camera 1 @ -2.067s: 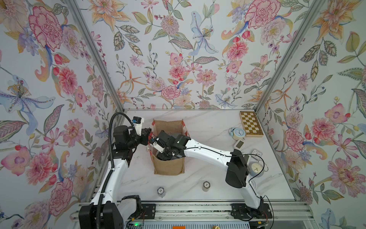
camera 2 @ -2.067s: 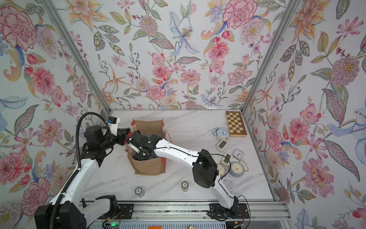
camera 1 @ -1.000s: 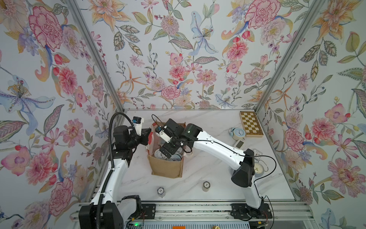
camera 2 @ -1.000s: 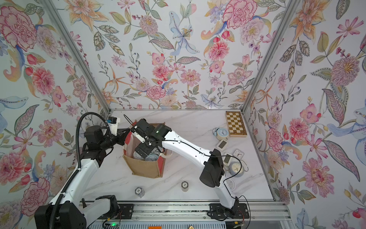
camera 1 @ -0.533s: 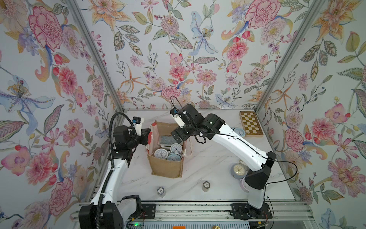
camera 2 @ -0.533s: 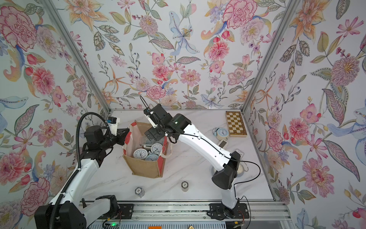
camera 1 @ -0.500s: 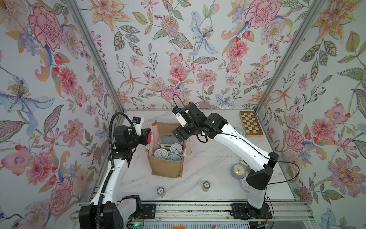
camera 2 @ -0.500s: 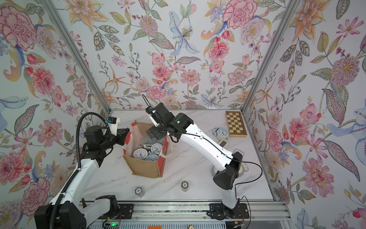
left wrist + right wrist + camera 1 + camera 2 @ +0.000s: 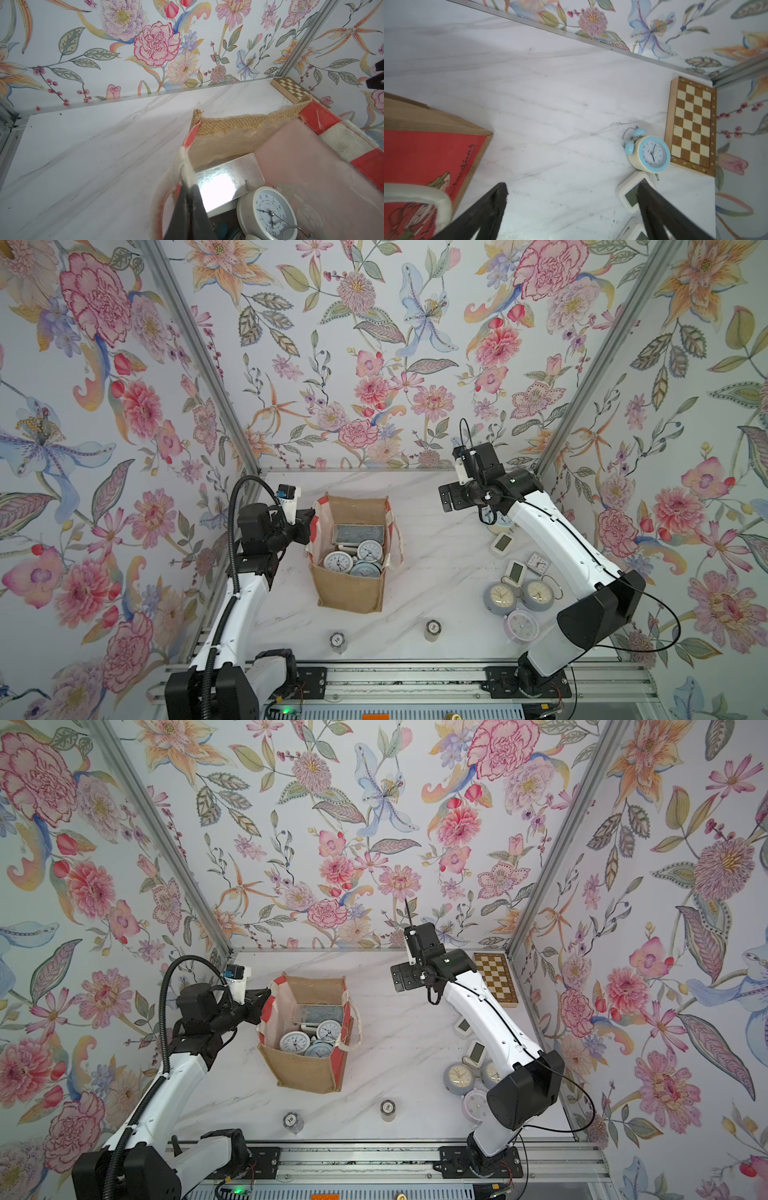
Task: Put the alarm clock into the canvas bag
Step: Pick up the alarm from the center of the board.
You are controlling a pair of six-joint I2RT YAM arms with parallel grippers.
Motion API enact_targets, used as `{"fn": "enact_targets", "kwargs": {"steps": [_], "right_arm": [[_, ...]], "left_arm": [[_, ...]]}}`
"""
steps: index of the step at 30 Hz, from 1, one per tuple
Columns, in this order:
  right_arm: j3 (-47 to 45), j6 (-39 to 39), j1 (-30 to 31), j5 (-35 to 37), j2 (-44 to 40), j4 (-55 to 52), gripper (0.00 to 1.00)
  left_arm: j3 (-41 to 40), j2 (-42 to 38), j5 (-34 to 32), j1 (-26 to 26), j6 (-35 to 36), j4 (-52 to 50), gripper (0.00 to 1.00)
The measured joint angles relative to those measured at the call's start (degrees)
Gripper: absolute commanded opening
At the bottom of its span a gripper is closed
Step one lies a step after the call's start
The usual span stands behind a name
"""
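Top views: in both we record the canvas bag [image 9: 349, 593] standing upright on the tabletop [image 9: 436, 572], mouth open; three round alarm clocks [image 9: 338, 562] lie inside it beside a flat silver panel [image 9: 359, 533]; the left hand [image 9: 309, 517] is pressed together on the bag's rim on the left arm's side; the right hand [image 9: 446, 499] hangs spread above the tabletop, well apart from the bag; further clocks [image 9: 500, 597] lie on the tabletop on the right arm's side.

Left wrist view: the dark fingers [image 9: 187, 207] pinch the whitish strap handle [image 9: 182, 164] at the bag's rim; a white-faced clock [image 9: 268, 212] sits inside, touching the silver panel.

Right wrist view: the hand's two fingers stand wide apart with only bare tabletop between them; a blue-rimmed alarm clock [image 9: 652, 154] lies just beside the chessboard [image 9: 691, 128]; a white digital clock [image 9: 627, 193] is partly hidden by one finger.
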Motion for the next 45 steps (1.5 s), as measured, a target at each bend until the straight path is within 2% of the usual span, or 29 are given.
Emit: {"fn": "enact_targets", "kwargs": {"steps": [8, 14, 29, 45], "right_arm": [[-11.4, 4.5, -16.6, -2.7, -0.2, 5.7, 0.98], [-13.2, 7.0, -24.1, -4.4, 3.5, 10.6, 0.97], [-9.7, 10.0, -26.5, -6.1, 19.4, 15.2, 0.98], [-8.7, 11.2, -27.6, -6.7, 22.3, 16.5, 0.91]], "left_arm": [[0.0, -0.2, -0.2, 0.0, 0.2, -0.3, 0.00], [0.0, -0.2, -0.2, 0.0, 0.2, -0.3, 0.00], [0.0, -0.2, -0.2, 0.0, 0.5, -0.5, 0.00], [0.0, -0.3, -0.2, 0.0, 1.0, -0.7, 0.00]]}}
